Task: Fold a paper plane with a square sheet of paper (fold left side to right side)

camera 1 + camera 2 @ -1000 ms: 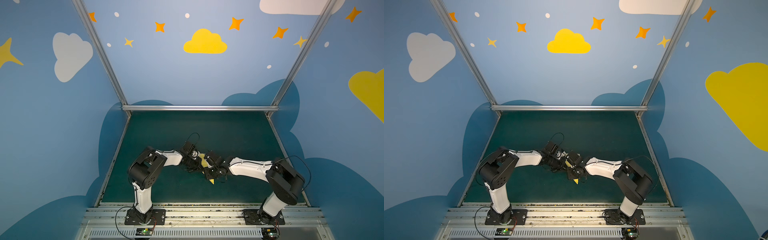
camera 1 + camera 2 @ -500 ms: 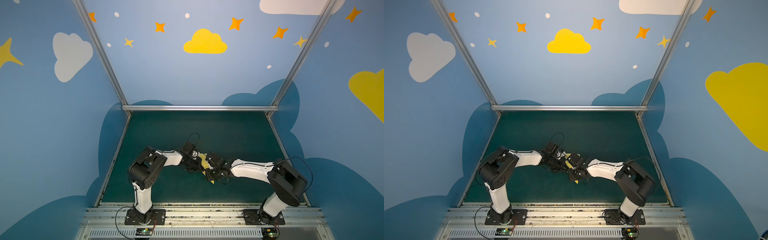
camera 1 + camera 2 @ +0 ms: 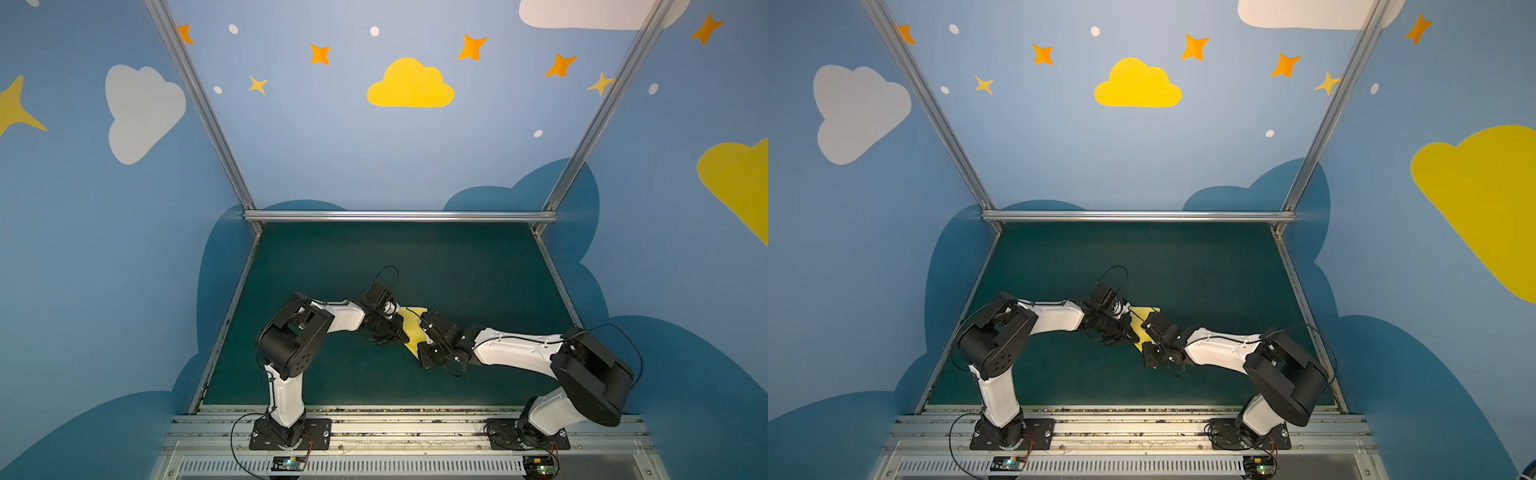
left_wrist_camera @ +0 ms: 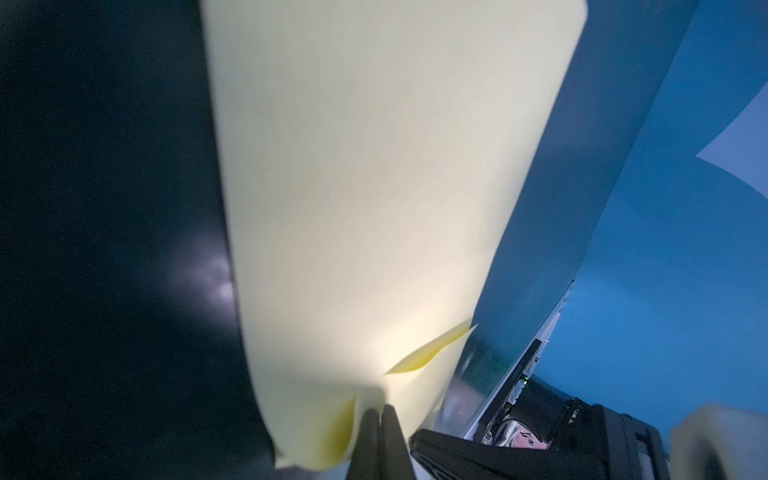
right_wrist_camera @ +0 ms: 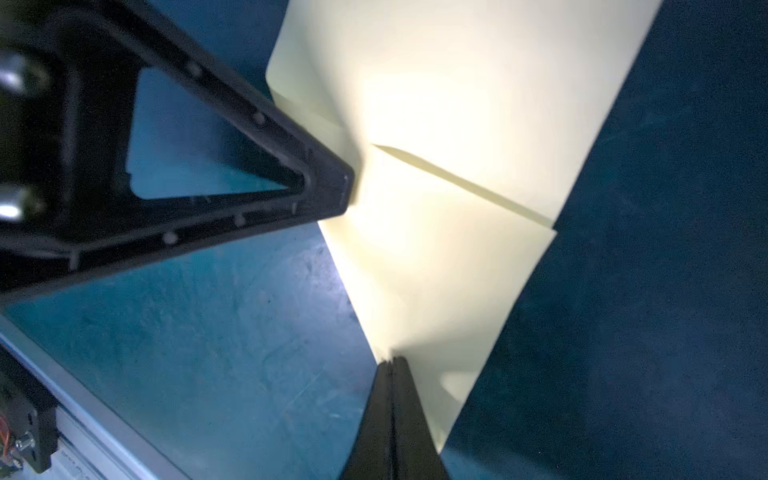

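Spanning the gap between both tools: paper (image 3: 412, 326), pale yellow, thin, part-folded, layered, one loose flap edge showing. Location: over green mat (image 3: 457, 270), contact with it unclear. Left gripper (image 4: 380, 415): pressed together, pinching paper's edge; long axis runs straight ahead of its tips. Right gripper (image 5: 392, 365): likewise shut, but pressing and sliding along the paper, from the opposite side. Neither arm nearer. Judged: the coming crease turns on that shared axis.
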`<state>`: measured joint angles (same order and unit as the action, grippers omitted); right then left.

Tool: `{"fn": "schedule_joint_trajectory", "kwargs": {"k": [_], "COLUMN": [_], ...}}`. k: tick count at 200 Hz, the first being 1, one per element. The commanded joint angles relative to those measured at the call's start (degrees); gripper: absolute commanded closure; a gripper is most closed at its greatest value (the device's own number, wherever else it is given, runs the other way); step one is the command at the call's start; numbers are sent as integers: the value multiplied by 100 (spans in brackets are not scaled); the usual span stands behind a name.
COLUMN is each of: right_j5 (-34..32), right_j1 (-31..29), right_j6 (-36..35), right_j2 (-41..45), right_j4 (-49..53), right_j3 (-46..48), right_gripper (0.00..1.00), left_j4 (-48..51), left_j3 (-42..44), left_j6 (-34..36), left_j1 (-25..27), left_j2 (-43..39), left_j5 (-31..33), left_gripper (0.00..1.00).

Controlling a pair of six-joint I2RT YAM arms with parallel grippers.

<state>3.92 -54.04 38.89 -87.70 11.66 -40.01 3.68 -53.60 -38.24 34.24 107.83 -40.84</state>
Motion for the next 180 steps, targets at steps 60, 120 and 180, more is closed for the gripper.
{"fn": "schedule_joint_trajectory", "kwargs": {"k": [60, 120, 180], "right_j5": [-139, -218, -241], "right_j1": [-291, -300, -298], "right_j6": [716, 1144, 1125], "right_j2": [231, 781, 1522], "right_j4": [824, 1085, 1603], "right_j3": [962, 1355, 1056], "right_gripper": [100, 100, 100], "left_j4": [219, 159, 89], "left_j3": [144, 179, 254], "left_j6": [-26, -104, -227], "left_j1": [-14, -23, -23], "left_j2": [106, 122, 63], "left_j5": [454, 515, 581], "left_gripper": [96, 96, 96]}}
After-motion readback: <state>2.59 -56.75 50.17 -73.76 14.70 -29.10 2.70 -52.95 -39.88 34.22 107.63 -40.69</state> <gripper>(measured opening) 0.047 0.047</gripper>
